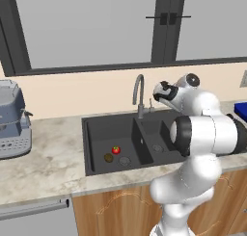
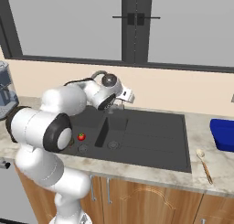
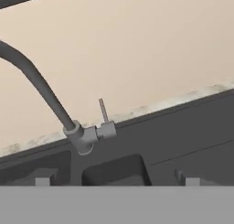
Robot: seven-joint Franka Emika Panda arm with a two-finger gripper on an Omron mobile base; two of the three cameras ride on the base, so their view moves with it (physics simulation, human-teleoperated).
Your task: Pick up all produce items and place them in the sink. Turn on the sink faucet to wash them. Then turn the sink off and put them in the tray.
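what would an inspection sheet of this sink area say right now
surface: marble-look counter around a black double-basin sink.
job's things: red produce item and brown produce item lie in the wider basin near its drain; grey gooseneck faucet with its lever upright; no water seen.
clutter: wooden spoon on the counter; blue tray at the right.
grippers: gripper open, empty, facing the faucet base.
cables: nothing seen.
surroundings: coffee machine at the left, window above, wooden cabinets below.
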